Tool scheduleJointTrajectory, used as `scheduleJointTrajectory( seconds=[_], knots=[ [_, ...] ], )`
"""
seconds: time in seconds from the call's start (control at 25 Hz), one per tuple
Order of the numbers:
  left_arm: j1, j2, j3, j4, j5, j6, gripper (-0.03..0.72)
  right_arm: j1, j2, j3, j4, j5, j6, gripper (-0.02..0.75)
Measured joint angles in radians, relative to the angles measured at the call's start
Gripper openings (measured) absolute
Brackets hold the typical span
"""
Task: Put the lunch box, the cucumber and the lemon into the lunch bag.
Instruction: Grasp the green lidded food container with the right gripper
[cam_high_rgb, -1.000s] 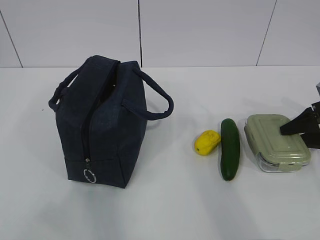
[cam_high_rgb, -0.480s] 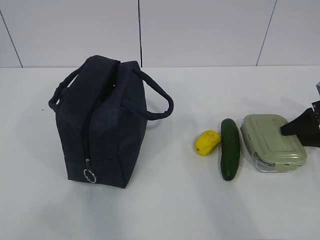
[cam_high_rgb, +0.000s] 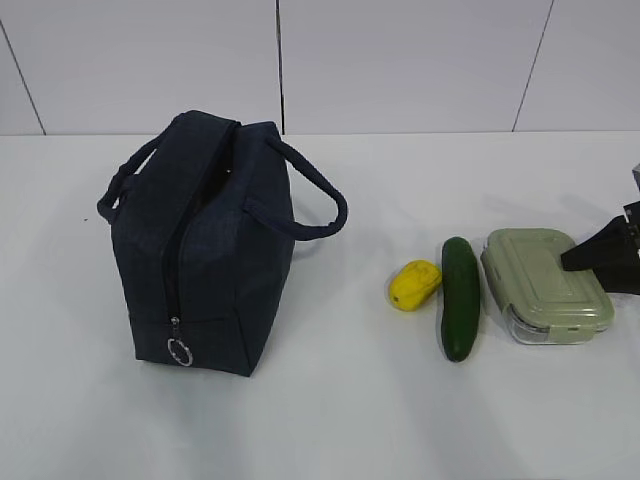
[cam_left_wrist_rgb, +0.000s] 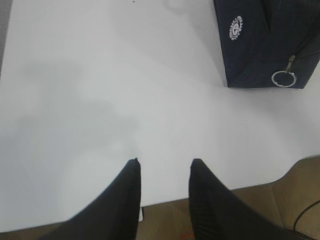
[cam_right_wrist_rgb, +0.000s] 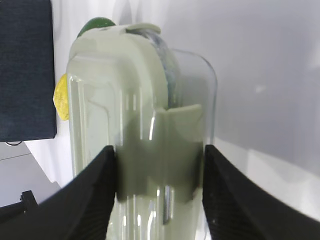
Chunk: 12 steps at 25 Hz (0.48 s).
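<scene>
The lunch box (cam_high_rgb: 535, 285), clear with a sage-green lid, lies on the white table at the right. My right gripper (cam_high_rgb: 566, 268) comes in from the right edge. In the right wrist view (cam_right_wrist_rgb: 159, 150) its fingers clamp the near end of the lunch box (cam_right_wrist_rgb: 140, 85), one on the lid and one at the underside. The cucumber (cam_high_rgb: 460, 298) lies just left of the box, and the lemon (cam_high_rgb: 414, 284) lies left of the cucumber. The navy lunch bag (cam_high_rgb: 200, 250) stands at the left with its top gaping. My left gripper (cam_left_wrist_rgb: 164, 162) is open and empty over the table's near edge.
The bag's zipper ring (cam_left_wrist_rgb: 282, 78) and white logo (cam_left_wrist_rgb: 235, 27) show at the top right of the left wrist view. A white panelled wall (cam_high_rgb: 400, 60) stands behind the table. The brown floor (cam_left_wrist_rgb: 240, 210) shows past the table edge.
The lunch box shifted a little to the left and turned slightly toward the cucumber a second ago. It has stayed still since then. The gripper finger over the lid has barely moved.
</scene>
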Motion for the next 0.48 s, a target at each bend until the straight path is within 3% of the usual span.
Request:
scheduleJointTrajectory(
  seconds=[0.32,0.48],
  knots=[
    [-0.040,0.407,-0.149,-0.073,-0.063,0.053,0.241,0.000,0.000,0.000,0.002,0.001,0.000,0.391],
    [-0.042,0.610,-0.274,-0.223,-0.054,0.188,0.289,0.000,0.000,0.000,0.002,0.001,0.000,0.391]
  ],
)
